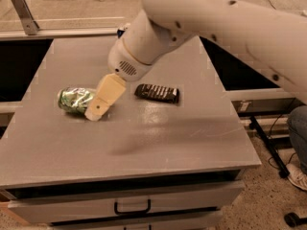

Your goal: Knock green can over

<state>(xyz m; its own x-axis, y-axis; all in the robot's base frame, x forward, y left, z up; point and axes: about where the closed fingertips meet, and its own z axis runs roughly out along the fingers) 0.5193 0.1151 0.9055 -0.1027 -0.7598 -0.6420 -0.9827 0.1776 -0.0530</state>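
Observation:
The green can [73,100] lies on its side on the grey table [158,133], at the left of the middle, with its length running left to right. My gripper [97,110] hangs from the white arm [201,18] and points down and to the left. Its cream tip is right at the can's right end, well above the table top. I cannot tell whether it touches the can. Nothing is held.
A dark flat packet [157,93] lies on the table just right of the gripper. A bit of a blue object [122,30] shows behind the arm at the back. Drawers with a handle [132,208] are under the table front. A metal rail runs along the back.

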